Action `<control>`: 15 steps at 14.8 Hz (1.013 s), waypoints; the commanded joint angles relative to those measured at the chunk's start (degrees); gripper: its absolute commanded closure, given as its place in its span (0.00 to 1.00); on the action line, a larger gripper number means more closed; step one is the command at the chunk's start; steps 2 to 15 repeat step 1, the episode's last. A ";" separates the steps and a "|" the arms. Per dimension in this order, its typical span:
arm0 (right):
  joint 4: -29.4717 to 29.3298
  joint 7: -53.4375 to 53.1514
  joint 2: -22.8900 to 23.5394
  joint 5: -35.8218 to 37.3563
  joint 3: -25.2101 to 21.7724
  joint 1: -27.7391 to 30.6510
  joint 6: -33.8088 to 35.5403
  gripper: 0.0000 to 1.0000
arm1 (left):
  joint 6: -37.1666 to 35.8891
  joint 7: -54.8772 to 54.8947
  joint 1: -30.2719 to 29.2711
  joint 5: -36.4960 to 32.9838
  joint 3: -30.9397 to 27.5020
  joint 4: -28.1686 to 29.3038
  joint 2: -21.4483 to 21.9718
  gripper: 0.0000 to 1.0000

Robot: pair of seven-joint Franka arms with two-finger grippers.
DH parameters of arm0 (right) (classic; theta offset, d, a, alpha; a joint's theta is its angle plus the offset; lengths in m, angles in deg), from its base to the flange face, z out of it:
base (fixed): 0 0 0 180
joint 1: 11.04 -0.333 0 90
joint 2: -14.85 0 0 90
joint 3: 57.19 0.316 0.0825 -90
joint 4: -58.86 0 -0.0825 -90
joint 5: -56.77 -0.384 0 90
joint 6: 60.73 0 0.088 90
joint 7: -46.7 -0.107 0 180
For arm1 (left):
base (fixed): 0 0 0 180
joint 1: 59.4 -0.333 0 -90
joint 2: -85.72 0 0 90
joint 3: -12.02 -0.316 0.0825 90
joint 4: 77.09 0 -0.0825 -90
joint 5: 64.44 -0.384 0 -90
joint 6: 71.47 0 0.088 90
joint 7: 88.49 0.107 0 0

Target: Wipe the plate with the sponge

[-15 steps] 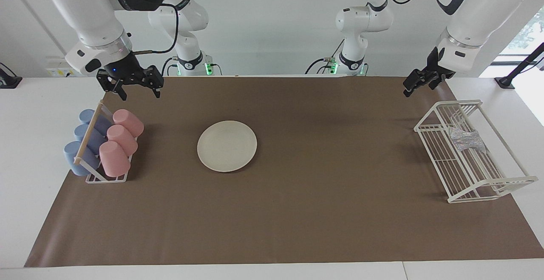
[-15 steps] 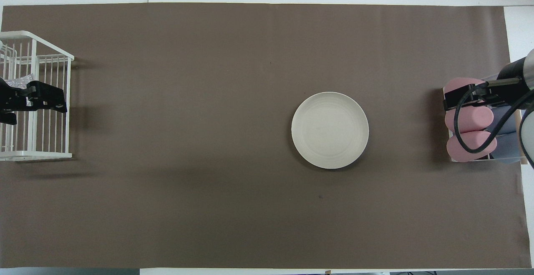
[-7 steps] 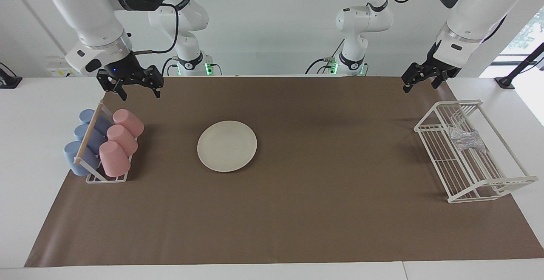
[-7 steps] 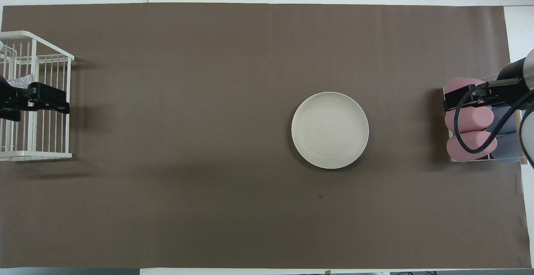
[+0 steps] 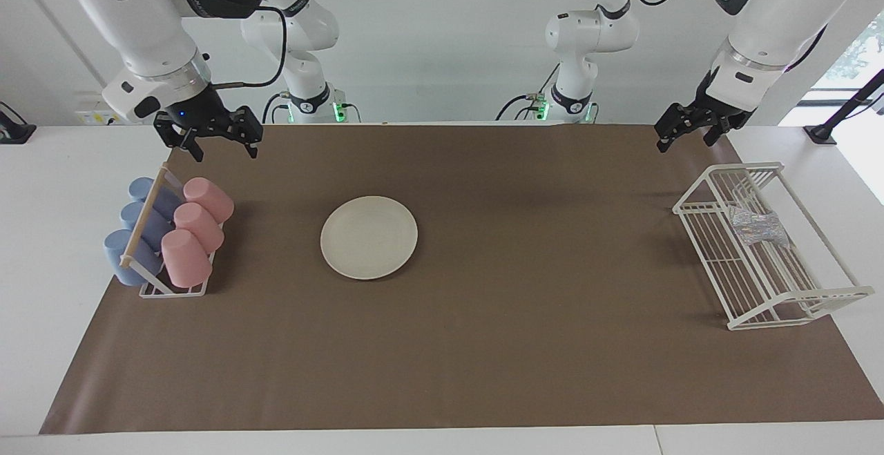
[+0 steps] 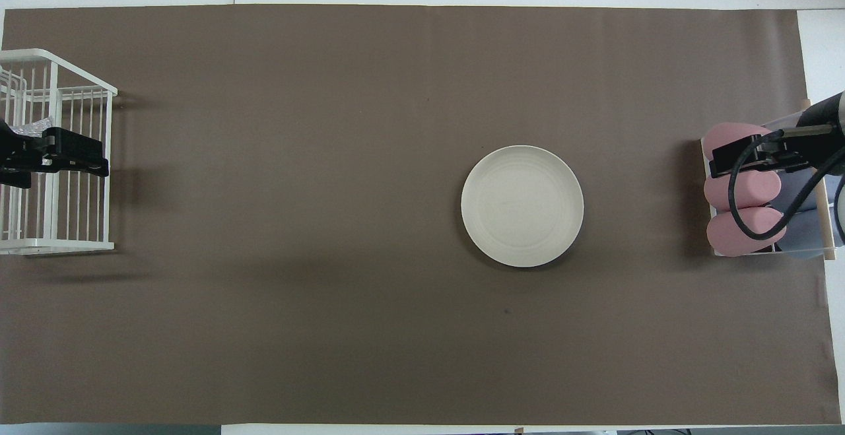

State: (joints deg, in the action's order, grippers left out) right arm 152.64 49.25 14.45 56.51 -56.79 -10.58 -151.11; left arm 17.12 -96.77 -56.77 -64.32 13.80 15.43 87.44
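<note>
Left gripper (image 5: 684, 137) jaws apart, empty, raised over brown mat edge near white wire rack (image 5: 697, 201). Right gripper (image 5: 222, 150) likewise spread, empty, hanging over mat just by cup rack (image 5: 145, 224) holding pink cups (image 5: 197, 228) and blue cups (image 5: 124, 251). Sponge (image 5: 758, 227) lies inside wire rack at left arm's end of table. Plate (image 5: 369, 237) flat on brown mat (image 5: 483, 344), bare, nearer cup rack, well apart from sponge.

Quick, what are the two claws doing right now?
Left gripper: jaws open, holding nothing.
Right gripper: jaws open, holding nothing.
</note>
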 commanded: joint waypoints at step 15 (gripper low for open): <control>0.08 -0.89 -0.48 0.44 0.48 0.52 0.47 0.00 | 0.79 0.98 -0.25 0.06 -0.29 -0.31 0.04 0.00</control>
